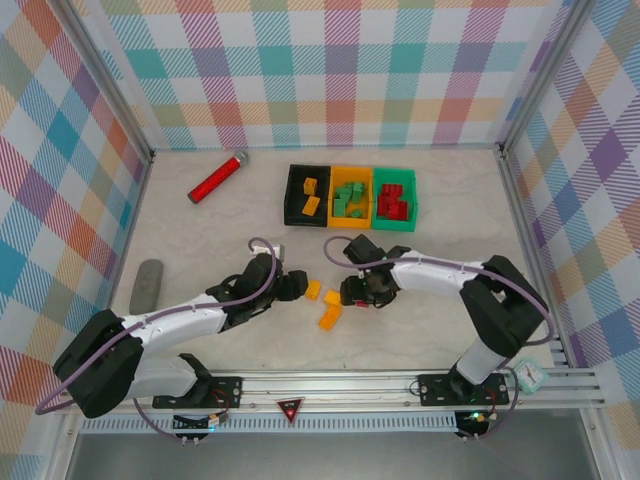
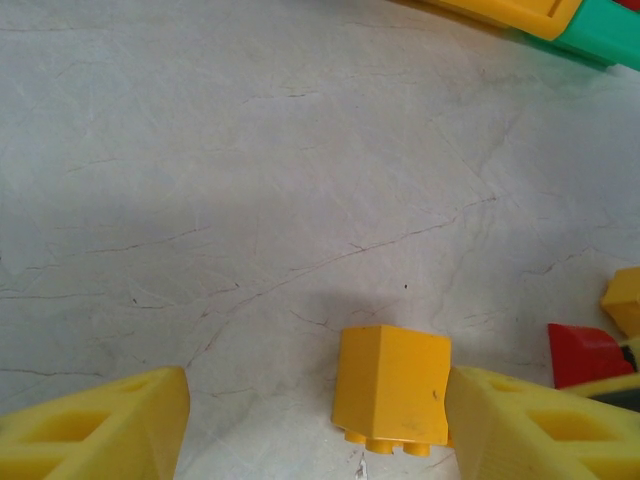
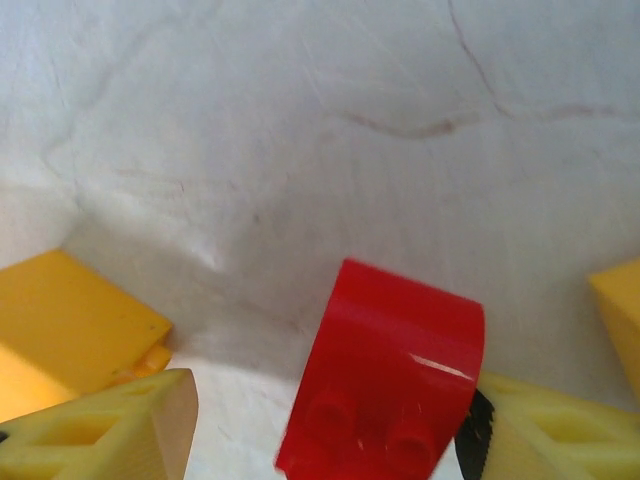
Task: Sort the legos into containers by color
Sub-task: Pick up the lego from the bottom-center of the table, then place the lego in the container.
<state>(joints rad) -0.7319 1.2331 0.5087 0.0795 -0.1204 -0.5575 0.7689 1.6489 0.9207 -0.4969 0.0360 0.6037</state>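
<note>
The containers stand in a row at the back: black [image 1: 308,193] with yellow legos, orange [image 1: 350,195] with green ones, green [image 1: 394,197] with red ones. Three yellow legos [image 1: 329,319] lie on the table between my grippers. My left gripper [image 1: 298,287] [image 2: 318,420] is open low over the table. A yellow brick [image 2: 392,388] lies below it, nearer its right finger than the left one. My right gripper [image 1: 352,291] [image 3: 335,430] is open. A red brick [image 3: 385,375] leans on its right finger, with a gap to the left finger.
A long red cylinder [image 1: 217,177] lies at the back left and a grey oblong object [image 1: 146,285] near the left wall. More yellow legos [image 3: 70,320] sit close beside the right gripper. Checked walls enclose the table on three sides.
</note>
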